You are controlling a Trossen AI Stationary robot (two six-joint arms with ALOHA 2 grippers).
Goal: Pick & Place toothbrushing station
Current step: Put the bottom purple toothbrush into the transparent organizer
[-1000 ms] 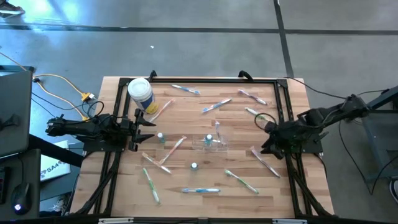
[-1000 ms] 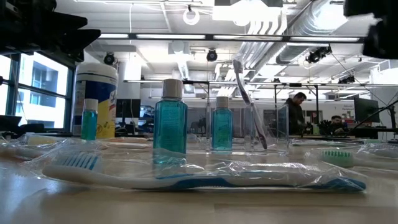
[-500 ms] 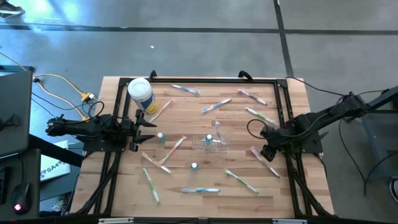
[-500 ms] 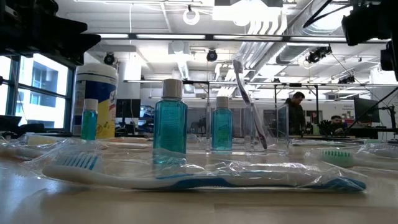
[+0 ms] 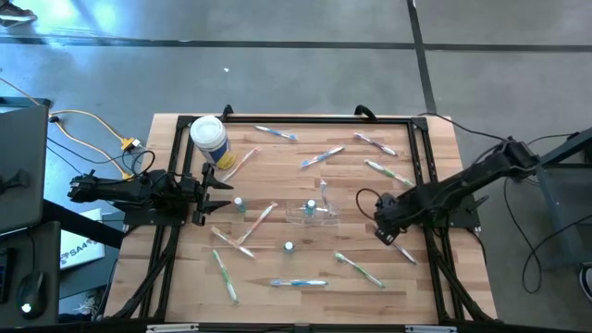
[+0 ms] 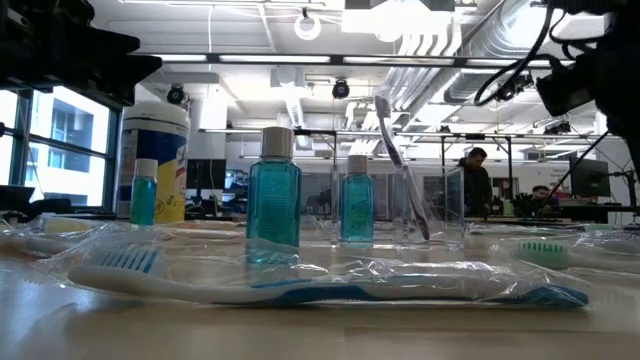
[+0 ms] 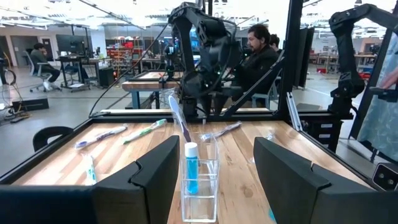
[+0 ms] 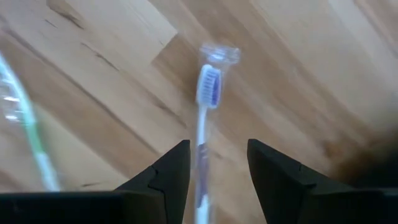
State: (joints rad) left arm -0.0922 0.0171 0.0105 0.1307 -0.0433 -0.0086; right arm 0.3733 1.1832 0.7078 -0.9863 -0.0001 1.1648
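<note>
Here I have the right gripper (image 5: 388,228) near the bench's right edge, fingers parted and empty, straddling a wrapped toothbrush (image 8: 204,118) for pickup; the clear cup (image 5: 313,212) sits mid-bench.

— Where's the clear cup (image 5: 313,214)?

— Mid-table, with a toothbrush (image 7: 179,118) and a small bottle (image 7: 191,167) in it. The canister (image 5: 209,139) sits at the far left corner.

— And the rest?

— Wrapped toothbrushes (image 5: 298,283) lie scattered all around on the table (image 5: 277,166).
</note>
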